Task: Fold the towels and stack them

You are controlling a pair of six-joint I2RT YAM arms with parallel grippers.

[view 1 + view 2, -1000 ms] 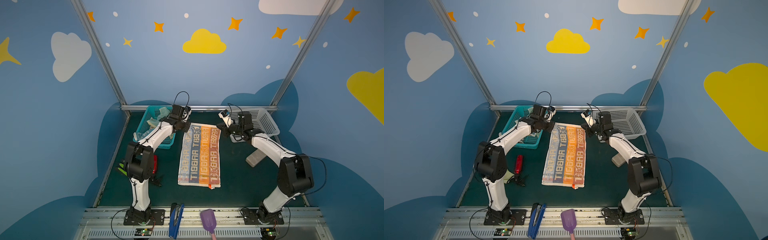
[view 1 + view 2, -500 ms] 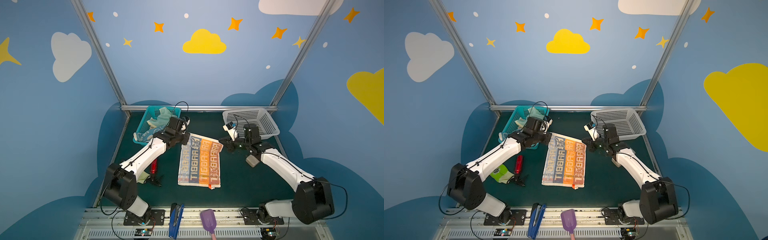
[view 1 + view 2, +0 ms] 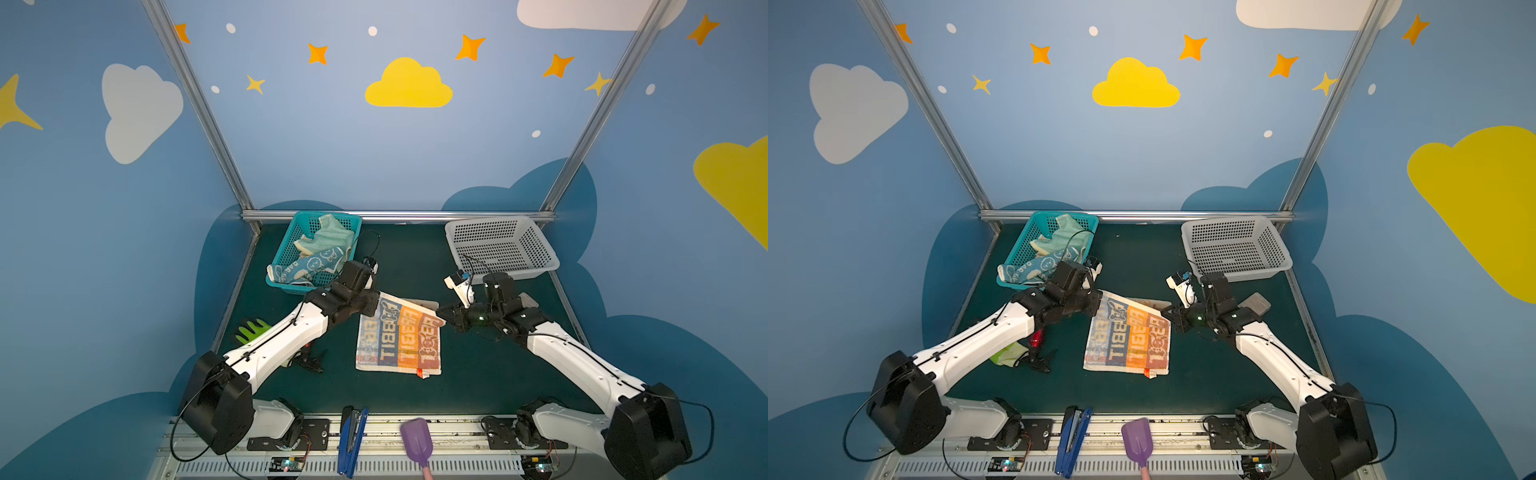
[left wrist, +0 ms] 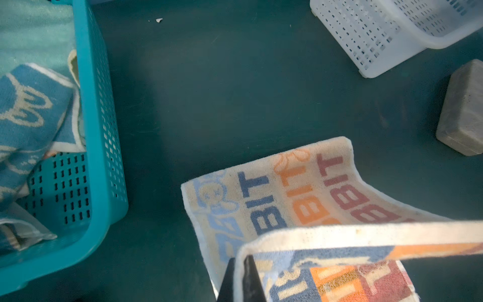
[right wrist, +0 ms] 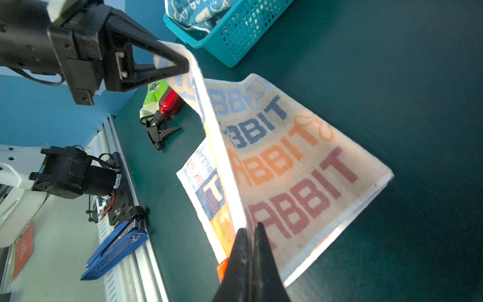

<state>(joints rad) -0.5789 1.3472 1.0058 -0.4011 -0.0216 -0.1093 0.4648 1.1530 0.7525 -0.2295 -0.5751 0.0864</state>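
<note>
Lettered towel: cream terry, blue, orange and red RABBIT stripes. Lies mid-table on the dark green mat; near half flat, far edge raised and curled above it

Left gripper: jaws clamped on the towel's far left corner

Right gripper: jaws pinched on the far right corner, hem taut between the two

Teal basket: back left; holds blue rabbit towel and mint towel, both crumpled

White basket: back right

Grey block: on the mat just beside the white basket
</note>
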